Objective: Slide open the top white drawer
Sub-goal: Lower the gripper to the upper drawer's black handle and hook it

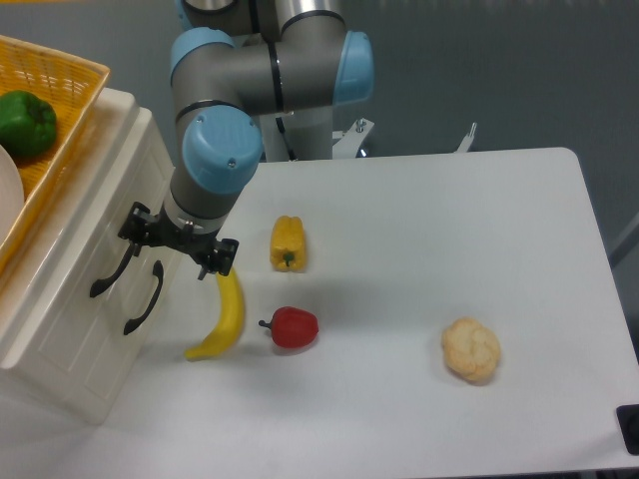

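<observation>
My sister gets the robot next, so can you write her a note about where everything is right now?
Tool: fingers spread open, holding nothing, right at the cabinet front beside the upper handle; whether it touches is unclear.
Top white drawer: looks fully shut.
Lower drawer: also shut.
Banana, red pepper, yellow pepper and bread roll lie on the table.
Done: nothing pulled yet.
Left: grip the upper handle, then slide the drawer out.

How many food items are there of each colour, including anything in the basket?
Yellow: 2, the banana and the yellow pepper
Red: 1, the red pepper
Green: 1, the green pepper in the basket
Beige: 1, the bread roll
Total: 5
</observation>
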